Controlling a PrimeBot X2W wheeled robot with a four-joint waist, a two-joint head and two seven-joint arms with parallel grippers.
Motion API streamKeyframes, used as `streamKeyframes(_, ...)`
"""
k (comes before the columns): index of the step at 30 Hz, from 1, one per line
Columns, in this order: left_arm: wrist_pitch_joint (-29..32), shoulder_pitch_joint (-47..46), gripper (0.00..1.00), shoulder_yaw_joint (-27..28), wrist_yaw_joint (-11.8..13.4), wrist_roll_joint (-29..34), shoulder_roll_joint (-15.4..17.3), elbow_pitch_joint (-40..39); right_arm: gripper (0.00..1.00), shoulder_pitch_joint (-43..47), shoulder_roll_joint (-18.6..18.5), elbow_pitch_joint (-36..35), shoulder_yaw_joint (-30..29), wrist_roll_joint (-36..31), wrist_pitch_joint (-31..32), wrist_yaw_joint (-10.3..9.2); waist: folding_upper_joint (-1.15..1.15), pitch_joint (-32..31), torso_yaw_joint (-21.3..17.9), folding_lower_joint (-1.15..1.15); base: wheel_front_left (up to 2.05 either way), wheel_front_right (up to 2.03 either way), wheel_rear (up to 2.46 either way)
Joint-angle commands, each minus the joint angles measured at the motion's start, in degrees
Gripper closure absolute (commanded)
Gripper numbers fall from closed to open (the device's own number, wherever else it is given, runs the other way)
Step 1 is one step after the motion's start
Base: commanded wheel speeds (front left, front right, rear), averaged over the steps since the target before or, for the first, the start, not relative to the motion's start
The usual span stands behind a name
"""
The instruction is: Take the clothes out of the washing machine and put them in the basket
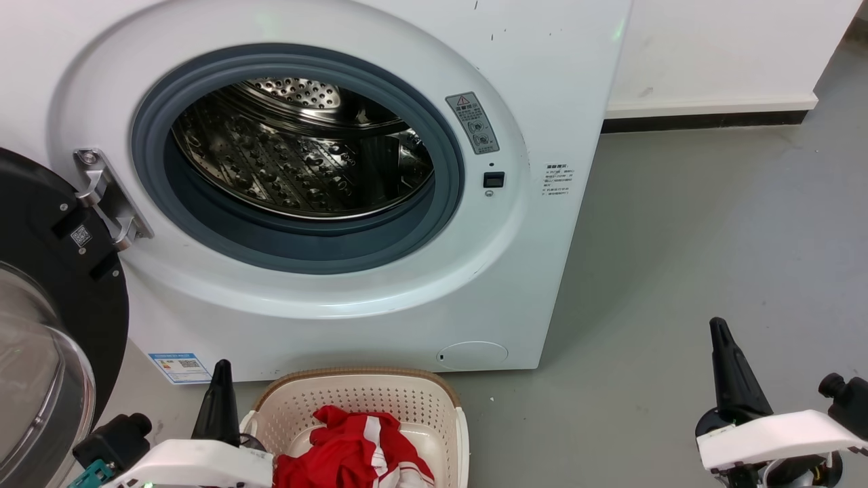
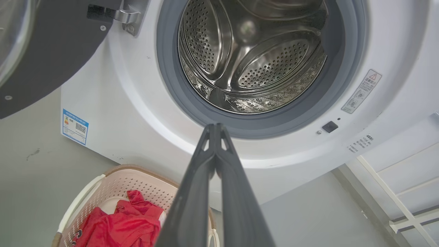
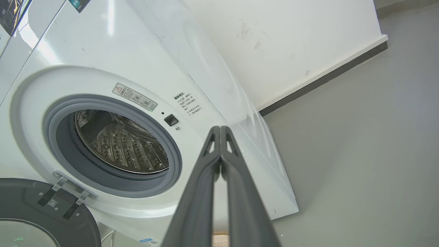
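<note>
Head view: clothes (image 1: 352,447) in basket (image 1: 359,373), drum (image 1: 298,156) looks empty, door (image 1: 41,271) open, so task approx done. L gripper (image 2: 215,128) & R gripper (image 3: 220,129) both clenched, holding nothing.

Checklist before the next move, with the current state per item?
1. Drum free of clothes: ok, visible steel is bare.
2. Clothes in basket: ok.
3. Nothing hanging over basket's near rim: cannot tell, cut off by the picture's edge.
4. Left tool shut, empty: ok.
5. Right tool shut, empty: ok.
6. Door swung clear of the opening: ok.
</note>
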Motion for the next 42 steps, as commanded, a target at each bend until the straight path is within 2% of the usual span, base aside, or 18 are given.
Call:
streamKeyframes(1,0.38,-1.43,1.00,0.16,-0.47,-2.06,0.05,-0.37,1.00,-1.77,-0.49,-0.36,-0.17,2.31,0.36,-0.01,0.00,-0.01,0.03,0.00,0.00,0.00,0.00)
streamKeyframes(21,4.11,-3.63,1.00,1.02,-1.98,-17.67,0.06,1.75,1.00,-3.21,-0.76,1.76,-0.94,18.60,3.87,-0.02,0.00,-0.16,0.52,0.00,0.00,0.00,0.00)
streamKeyframes(42,7.36,-5.48,1.00,1.66,-3.29,-31.15,0.05,3.58,1.00,-4.28,-0.74,3.63,-1.92,32.36,7.13,-0.02,0.00,-0.32,1.03,-0.01,0.00,0.00,0.00)
